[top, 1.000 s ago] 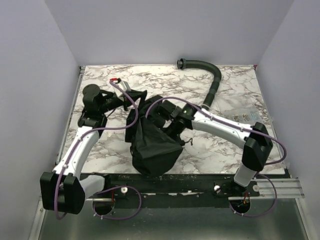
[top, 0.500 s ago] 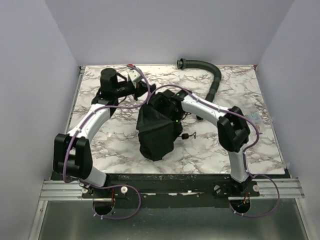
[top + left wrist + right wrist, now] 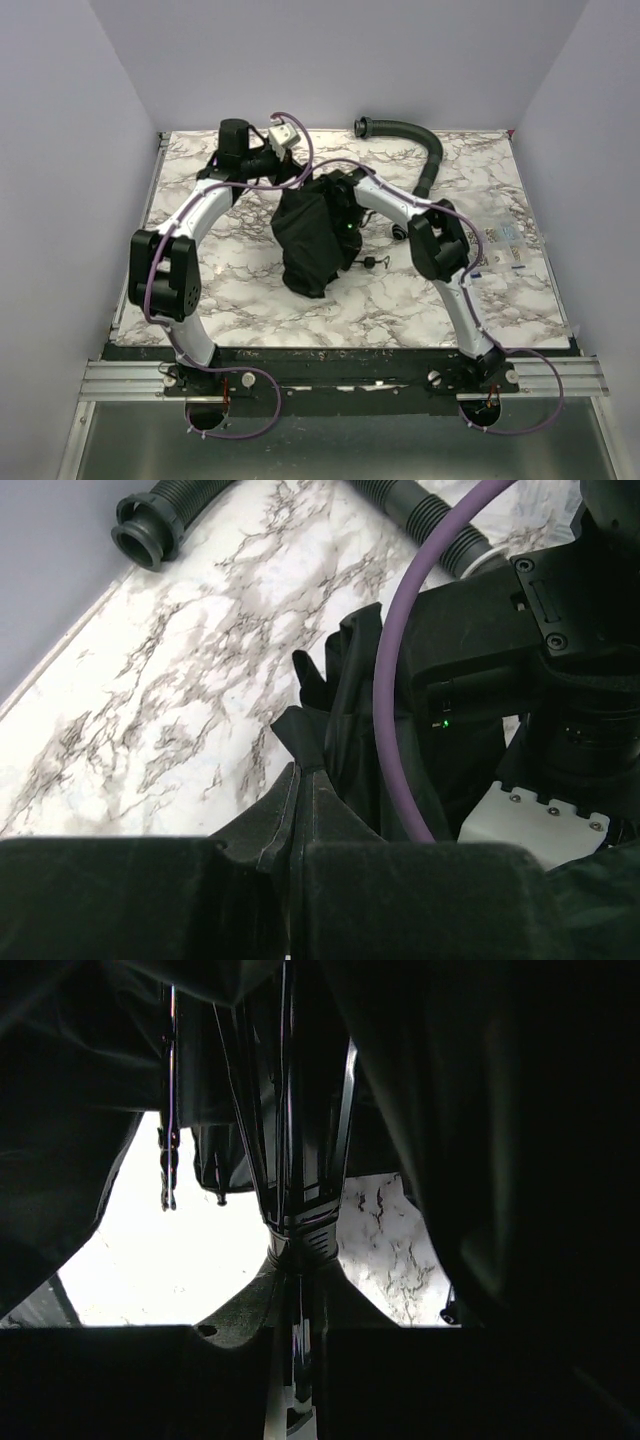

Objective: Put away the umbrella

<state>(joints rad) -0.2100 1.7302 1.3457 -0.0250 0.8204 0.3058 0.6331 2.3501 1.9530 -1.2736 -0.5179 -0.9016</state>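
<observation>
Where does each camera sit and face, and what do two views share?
Top external: above and behind, looking down on the table; shows left arm, right arm.
Left wrist: faces the hose past the left end effector, shut on umbrella fabric.
Right wrist: under umbrella fabric, facing the ribs; right end effector clamps their hub.
Shared: top and left wrist show the hose.

My left arm (image 3: 195, 215) and right arm (image 3: 400, 205) both stretch far forward, elbows out, wrists turned inward toward each other. My left gripper (image 3: 300, 788) pinches tight on a fold of the umbrella (image 3: 312, 245). My right gripper (image 3: 297, 1263) is clamped on its shaft.
</observation>
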